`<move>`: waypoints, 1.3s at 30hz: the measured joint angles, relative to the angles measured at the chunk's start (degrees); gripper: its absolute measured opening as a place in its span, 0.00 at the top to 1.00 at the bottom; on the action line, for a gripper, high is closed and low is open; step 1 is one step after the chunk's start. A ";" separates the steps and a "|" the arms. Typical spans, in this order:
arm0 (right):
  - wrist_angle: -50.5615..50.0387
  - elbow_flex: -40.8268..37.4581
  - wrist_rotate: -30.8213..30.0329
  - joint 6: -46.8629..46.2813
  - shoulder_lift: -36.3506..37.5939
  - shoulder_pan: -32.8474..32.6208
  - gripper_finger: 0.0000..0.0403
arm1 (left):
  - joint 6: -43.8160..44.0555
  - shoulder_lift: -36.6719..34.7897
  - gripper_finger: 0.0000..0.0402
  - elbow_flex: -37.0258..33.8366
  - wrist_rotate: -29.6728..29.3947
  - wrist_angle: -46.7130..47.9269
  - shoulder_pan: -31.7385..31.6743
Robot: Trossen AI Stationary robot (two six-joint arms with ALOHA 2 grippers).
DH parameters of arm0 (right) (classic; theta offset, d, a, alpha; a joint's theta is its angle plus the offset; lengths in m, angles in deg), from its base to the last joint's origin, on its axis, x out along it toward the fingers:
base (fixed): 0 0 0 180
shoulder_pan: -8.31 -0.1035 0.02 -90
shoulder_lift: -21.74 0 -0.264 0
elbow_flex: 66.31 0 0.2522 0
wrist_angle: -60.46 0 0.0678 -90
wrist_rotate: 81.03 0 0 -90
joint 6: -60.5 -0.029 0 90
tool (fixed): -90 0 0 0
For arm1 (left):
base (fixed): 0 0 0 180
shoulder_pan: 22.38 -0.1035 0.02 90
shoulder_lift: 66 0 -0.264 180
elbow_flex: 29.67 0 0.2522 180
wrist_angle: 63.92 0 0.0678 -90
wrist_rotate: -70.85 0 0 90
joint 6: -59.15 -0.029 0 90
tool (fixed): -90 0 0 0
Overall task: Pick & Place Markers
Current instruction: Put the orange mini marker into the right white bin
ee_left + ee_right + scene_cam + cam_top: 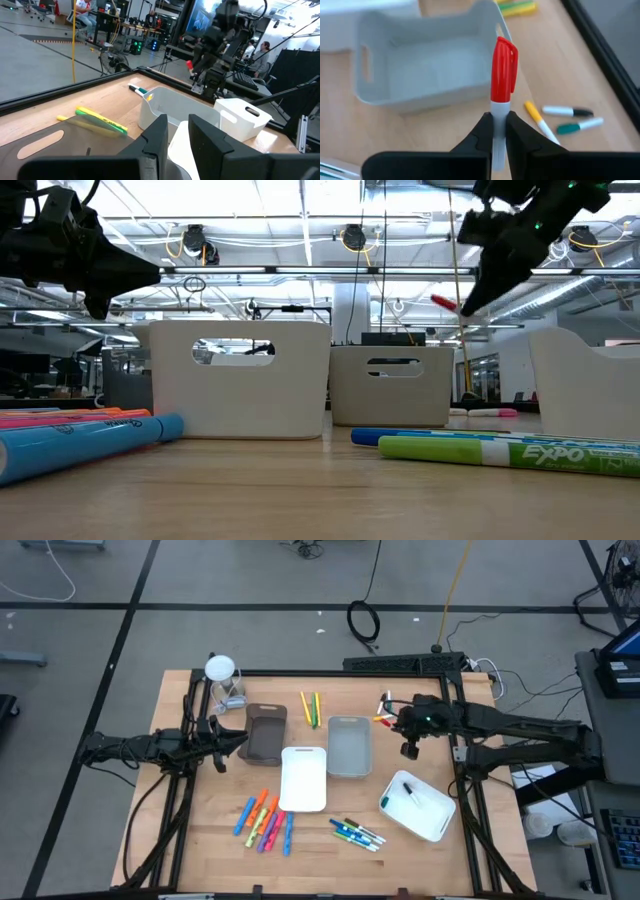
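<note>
Red-capped marker (502, 80) clamped in right gripper (499, 131).
Its fingers were closed on the white barrel, raised just beside the grey tray (349, 746); the left gripper (236, 740), fingers slightly parted and empty, hovered beside the brown tray (265, 732).

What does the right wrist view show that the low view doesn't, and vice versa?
Right wrist only: the right gripper shut on the red marker's white barrel, the grey tray's empty inside, and loose markers on the table beside it.
Low only: the left gripper raised at the picture's left, the white tray, blue marker and green marker in front.
Both: the red marker held up off the table, and the grey tray.
</note>
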 joint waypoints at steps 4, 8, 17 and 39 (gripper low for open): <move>1.48 0.00 1.64 -0.38 1.24 -2.78 0.96 | 0.00 -0.01 0.80 0.01 0.00 -0.01 0.00; 1.17 0.00 12.63 -3.85 1.26 -6.35 0.96 | -0.02 0.00 0.80 0.00 0.00 0.00 0.00; 1.69 0.02 33.28 -27.47 1.28 -17.76 0.96 | -0.02 -0.01 0.80 0.00 0.00 0.00 -0.01; -2.14 -8.44 18.26 -44.49 -10.71 -30.76 0.64 | -0.02 -0.02 0.80 0.00 0.00 0.02 0.00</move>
